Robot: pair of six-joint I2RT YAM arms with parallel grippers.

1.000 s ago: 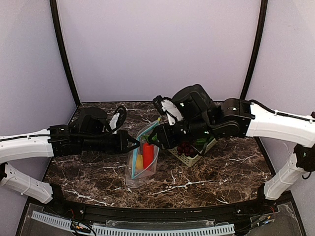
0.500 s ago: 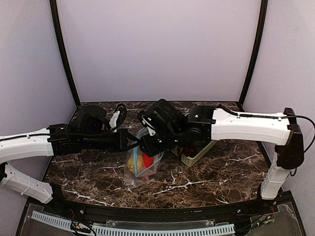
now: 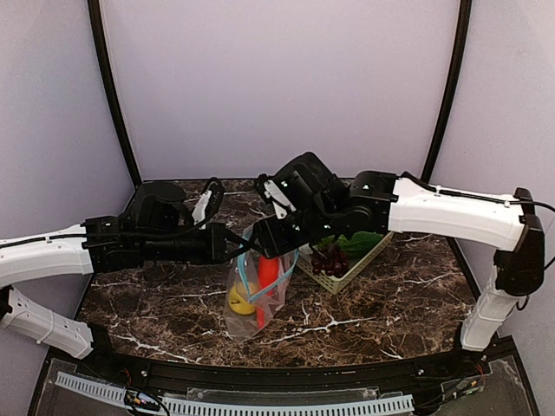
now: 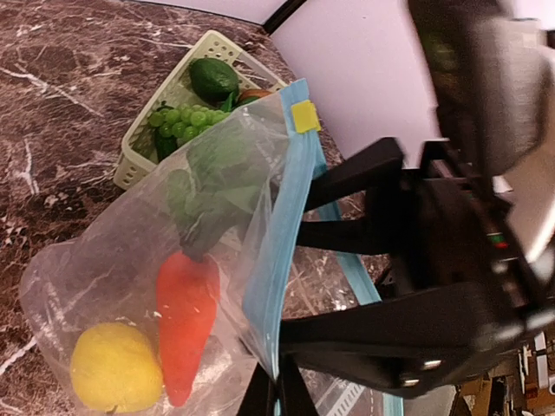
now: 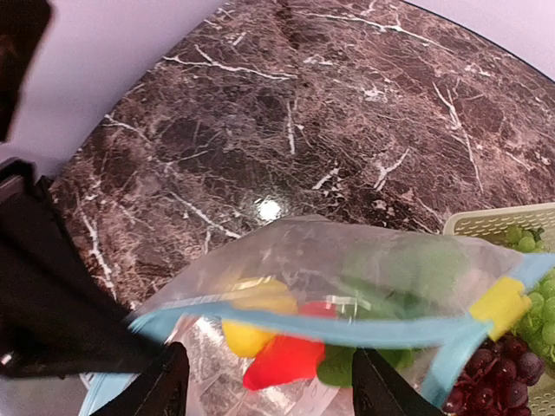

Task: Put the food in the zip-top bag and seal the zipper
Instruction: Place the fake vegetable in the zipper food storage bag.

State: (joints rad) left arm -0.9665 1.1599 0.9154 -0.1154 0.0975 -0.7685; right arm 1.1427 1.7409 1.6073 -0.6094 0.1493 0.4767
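Note:
The clear zip-top bag [image 3: 253, 290] hangs upright with its mouth open. My left gripper [image 3: 232, 250] is shut on its teal-blue zipper [image 4: 276, 260] edge, seen at the bottom of the left wrist view [image 4: 277, 394]. Inside the bag lie a yellow lemon [image 4: 115, 368], a red carrot [image 4: 186, 321] and a leafy green piece [image 4: 217, 186]. My right gripper [image 3: 263, 245] is open just above the bag mouth, and the zipper strip [image 5: 347, 329] runs between its spread fingers [image 5: 165, 390]. A yellow slider [image 5: 499, 306] sits at the strip's end.
A pale green lattice basket [image 3: 357, 263] stands right of the bag. It holds purple grapes [image 3: 329, 258], green grapes [image 4: 186, 117] and a dark green piece [image 4: 214, 78]. The dark marble table [image 3: 390, 303] ends at a black rail in front.
My right gripper swung left over the bag mouth, then drew back slightly up and right. The bag mouth now stands wider. My left gripper kept its hold.

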